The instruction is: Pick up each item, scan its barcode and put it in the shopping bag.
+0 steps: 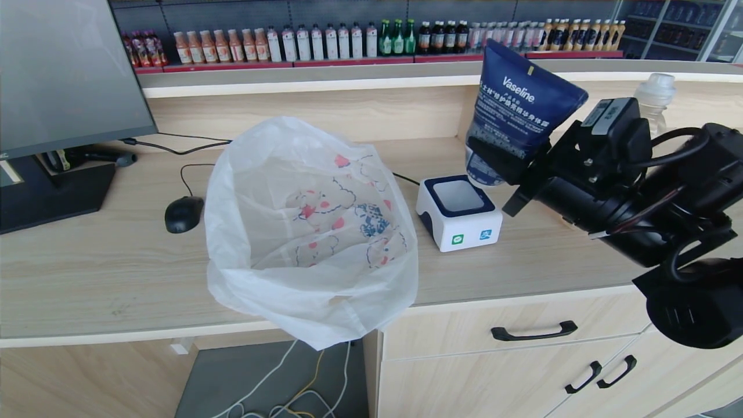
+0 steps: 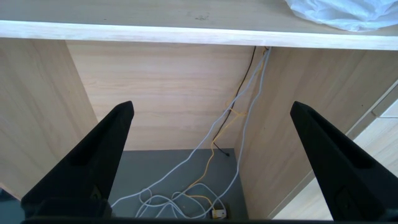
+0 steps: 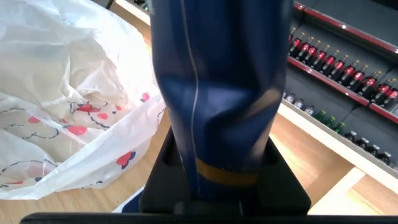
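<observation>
The left gripper (image 2: 211, 104) hangs below the counter (image 1: 104, 273) edge with its jaws spread wide and nothing between them. It faces the cable-strewn recess, probably parked there to keep out of the way. On the counter a mouse (image 1: 184, 213) lies at 9 o'clock of the shopping bag (image 1: 232, 191). The bag slumps over the front edge with its mouth gaping upward, ready to take a drop from above. The scanner (image 1: 458, 212) sits just beside the bag at 3 o'clock, window up, which keeps the carry short. At about 1 o'clock of the scanner, the right gripper (image 1: 500, 171) clamps a blue tube (image 1: 519, 116) near its cap end. The tube is tilted with that end lowest, close above the window, likely to present its barcode. Scanning looks to be the step in hand. A bottle (image 1: 655, 96) stands farther back on the right.
</observation>
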Available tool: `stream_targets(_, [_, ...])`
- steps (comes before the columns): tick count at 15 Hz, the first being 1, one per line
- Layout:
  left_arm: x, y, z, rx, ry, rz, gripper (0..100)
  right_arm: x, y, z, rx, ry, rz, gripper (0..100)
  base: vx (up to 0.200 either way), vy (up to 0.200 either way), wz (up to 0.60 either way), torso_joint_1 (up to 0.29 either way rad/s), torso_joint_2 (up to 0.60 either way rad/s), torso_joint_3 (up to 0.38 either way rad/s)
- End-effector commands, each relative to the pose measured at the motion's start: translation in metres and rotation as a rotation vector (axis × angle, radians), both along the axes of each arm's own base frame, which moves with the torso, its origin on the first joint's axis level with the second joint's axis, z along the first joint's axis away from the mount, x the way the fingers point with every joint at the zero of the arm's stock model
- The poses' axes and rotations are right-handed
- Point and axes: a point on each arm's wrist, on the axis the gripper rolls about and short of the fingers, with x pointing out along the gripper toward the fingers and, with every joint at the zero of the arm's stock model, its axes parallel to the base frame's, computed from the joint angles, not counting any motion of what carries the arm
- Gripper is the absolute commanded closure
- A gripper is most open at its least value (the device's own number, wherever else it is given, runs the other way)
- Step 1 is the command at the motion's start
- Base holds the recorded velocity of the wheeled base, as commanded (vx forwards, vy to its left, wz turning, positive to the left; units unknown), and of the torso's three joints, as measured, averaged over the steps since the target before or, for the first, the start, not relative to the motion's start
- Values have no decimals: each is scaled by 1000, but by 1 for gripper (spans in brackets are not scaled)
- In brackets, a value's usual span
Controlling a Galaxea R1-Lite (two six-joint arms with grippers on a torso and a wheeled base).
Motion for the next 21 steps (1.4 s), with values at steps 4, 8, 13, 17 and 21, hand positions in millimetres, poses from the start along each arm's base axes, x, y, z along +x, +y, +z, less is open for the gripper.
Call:
stream_targets(4, [0,0,0,3,0,0,0,-17,8,-8,216,111,-23,100,0,0,0,0,0,0])
stream_targets(8, [0,0,0,3,0,0,0,-30,21,-16,471,269,-133,100,0,0,0,0,0,0])
stream_targets(13, [0,0,0,3,0,0,0,-29,11,-27,478,309,-204,100,0,0,0,0,0,0])
stream_targets(17, [0,0,0,-11,0,2,0,-24,14,-8,529,247,-196,100,0,100,0,-4,0,1])
stream_targets(21, [0,0,0,-9,0,2,0,-23,17,-5,537,235,-184,100,0,200,0,0,5,5])
